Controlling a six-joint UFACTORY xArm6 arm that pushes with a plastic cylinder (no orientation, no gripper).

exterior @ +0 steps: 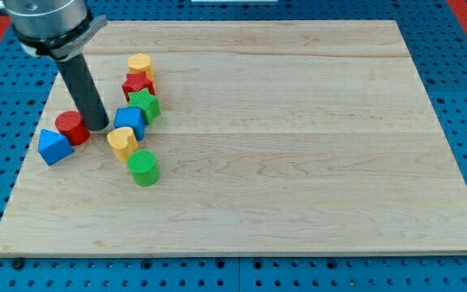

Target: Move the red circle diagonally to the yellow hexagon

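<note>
The red circle (72, 127) lies on the wooden board at the view's left, touching a blue triangle block (54, 146) at its lower left. The yellow hexagon (140, 66) sits above and to the right of it, near the view's top. My tip (98, 127) rests on the board just right of the red circle, touching or nearly touching its right side. The dark rod rises from there toward the view's top left.
A red star (137, 85), a green star (145, 104), a blue block (130, 121), a yellow heart-like block (122, 142) and a green circle (143, 167) form a line between the hexagon and the board's middle left. The board's left edge (24, 162) is close.
</note>
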